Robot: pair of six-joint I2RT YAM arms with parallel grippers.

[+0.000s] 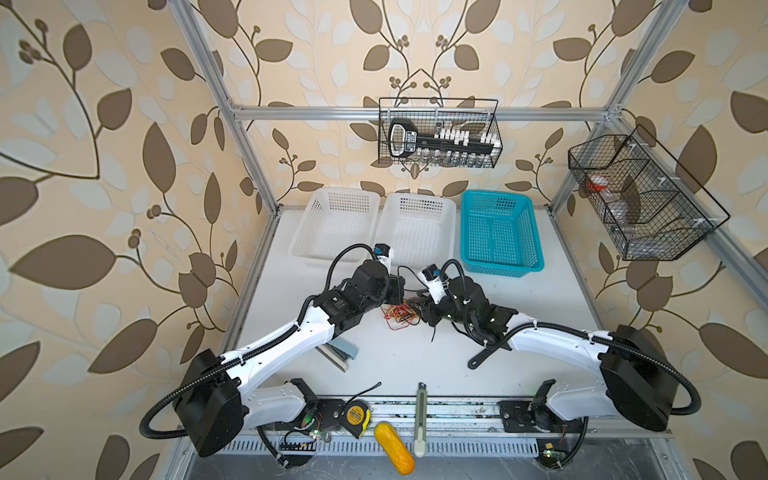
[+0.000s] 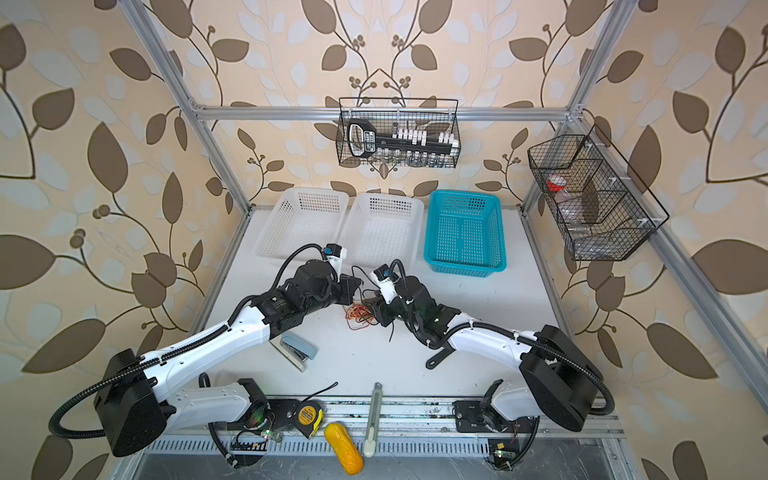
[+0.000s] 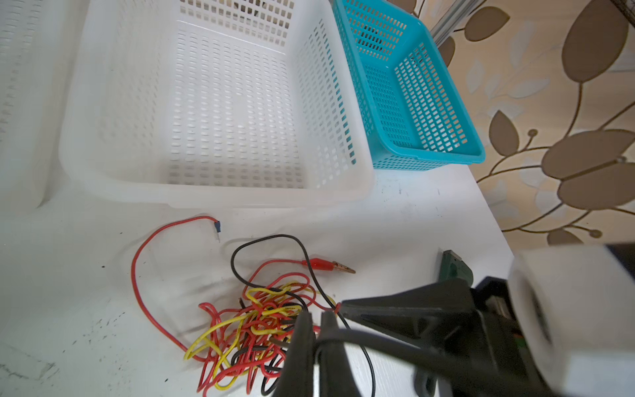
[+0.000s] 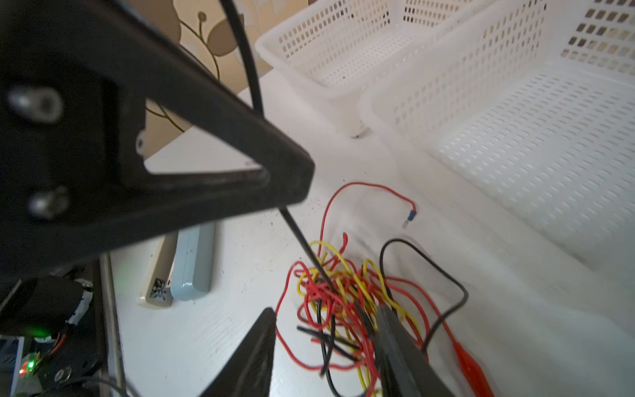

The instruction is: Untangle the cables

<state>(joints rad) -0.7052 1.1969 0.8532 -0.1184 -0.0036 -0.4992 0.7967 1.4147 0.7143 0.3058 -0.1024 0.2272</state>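
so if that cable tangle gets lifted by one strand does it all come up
Probably floppy: the cables lie in loose curls. Likely to rise as one clump, since red, yellow and black loops interlace. The alligator clip end would probably dangle.

No txt can be read for sure. Tape measure [image 1: 356, 415] at front edge of worktop [image 1: 395, 361]: round yellow label w/ black print, too small to read in both top views. Black tool [image 1: 405, 139] in wire basket [image 1: 436, 99] at the back: white-on-black strip label, letters blurred. Stapler [image 4: 192, 264]: small sticker [image 4: 158, 292] on its base, b/w QR-type pattern, no chars legible. Left-arm motor housing [image 1: 338, 306]: faint pale print, illegible.
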